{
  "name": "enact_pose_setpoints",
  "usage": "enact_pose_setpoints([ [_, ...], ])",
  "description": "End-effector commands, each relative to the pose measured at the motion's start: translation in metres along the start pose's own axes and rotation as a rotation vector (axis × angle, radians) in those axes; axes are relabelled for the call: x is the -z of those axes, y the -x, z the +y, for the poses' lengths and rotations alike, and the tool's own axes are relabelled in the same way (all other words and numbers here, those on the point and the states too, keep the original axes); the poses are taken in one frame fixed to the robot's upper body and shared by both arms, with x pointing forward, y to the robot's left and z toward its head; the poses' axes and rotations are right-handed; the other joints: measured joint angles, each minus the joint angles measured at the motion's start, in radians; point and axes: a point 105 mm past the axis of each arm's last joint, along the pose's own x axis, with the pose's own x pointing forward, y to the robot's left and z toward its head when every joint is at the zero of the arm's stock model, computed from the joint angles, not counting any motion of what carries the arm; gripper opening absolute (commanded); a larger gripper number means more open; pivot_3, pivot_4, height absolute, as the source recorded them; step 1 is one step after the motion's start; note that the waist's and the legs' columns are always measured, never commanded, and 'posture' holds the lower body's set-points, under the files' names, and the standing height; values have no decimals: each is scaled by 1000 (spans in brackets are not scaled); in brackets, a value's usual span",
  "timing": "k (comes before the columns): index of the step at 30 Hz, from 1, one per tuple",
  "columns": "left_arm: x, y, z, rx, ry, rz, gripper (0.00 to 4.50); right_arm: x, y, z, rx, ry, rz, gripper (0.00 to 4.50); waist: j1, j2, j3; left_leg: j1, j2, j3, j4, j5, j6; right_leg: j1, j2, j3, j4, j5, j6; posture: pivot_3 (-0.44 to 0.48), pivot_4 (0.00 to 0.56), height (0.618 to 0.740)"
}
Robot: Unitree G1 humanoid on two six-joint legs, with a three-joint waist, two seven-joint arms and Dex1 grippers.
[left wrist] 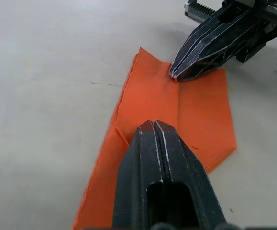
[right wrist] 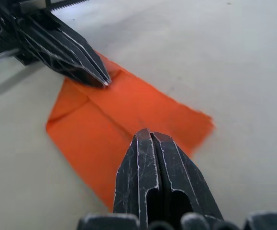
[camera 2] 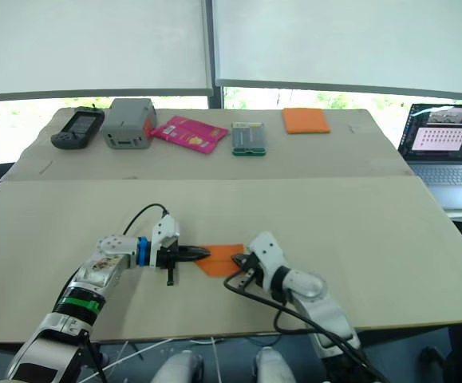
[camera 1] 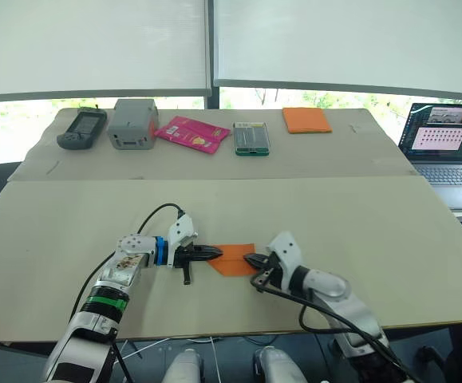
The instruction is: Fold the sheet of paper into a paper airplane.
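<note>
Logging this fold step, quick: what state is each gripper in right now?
Left gripper: shut, tip pressing down on the sheet of paper.
Right gripper: shut, tip on the paper's opposite side, gripping nothing.

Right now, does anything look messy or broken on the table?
Nothing looks broken or spilled. The sheet of paper lies flat, partly folded, with its edges a little uneven. The left hand and right hand, both shut, press on opposite ends of it.
</note>
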Motion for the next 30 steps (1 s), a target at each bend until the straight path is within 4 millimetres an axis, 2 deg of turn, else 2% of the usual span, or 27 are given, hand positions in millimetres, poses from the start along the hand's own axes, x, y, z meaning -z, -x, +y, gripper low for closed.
enact_pose_setpoints([
  [1,5,1,-1,12,21,24,0,22,13,-12,68,-17,65,32,-1,0,-1,0,0,0,0,0,0,0,0,0,0,0,0,0,150,740],
  [3,4,0,-1,15,20,21,0,13,16,-18,96,-3,17,32,-1,1,-1,1,0,0,0,0,0,0,0,0,0,0,0,0,150,740],
  [6,4,0,-1,21,20,21,0,-23,13,-20,91,33,-137,32,-1,1,-1,0,0,0,0,0,0,0,0,0,0,0,0,0,150,740],
  [9,4,0,-1,23,20,23,0,-56,10,-14,45,86,-260,32,-2,1,-1,-1,0,0,0,0,0,-1,0,0,0,0,0,0,150,740],
  [11,4,0,-1,23,19,24,0,-66,2,-2,-27,106,-277,32,-4,1,-1,-1,1,0,0,0,0,-1,1,0,0,0,0,0,150,740],
  [13,4,0,-1,24,16,25,0,-50,-12,3,-62,143,-174,32,-5,1,-1,-1,1,0,0,0,0,-1,1,0,0,0,0,0,150,740],
  [15,3,-1,0,20,12,21,0,-42,-22,4,-69,68,-134,32,-5,1,-1,-1,1,0,0,0,0,-1,1,0,0,0,0,0,150,740],
  [20,-5,-9,-3,33,-5,-5,0,-8,-30,9,-111,66,30,32,-2,1,-1,-2,0,0,0,0,0,-2,0,0,0,0,0,0,150,740],
  [26,-8,-19,-17,81,-34,-16,0,9,-34,12,-125,84,104,32,-4,1,-1,-1,0,0,0,0,0,-1,1,0,0,0,0,0,150,740],
  [30,10,-9,-17,40,-5,31,0,11,-37,15,-133,73,109,32,-8,2,-3,1,1,0,-1,0,0,0,1,0,0,0,0,0,150,740],
])
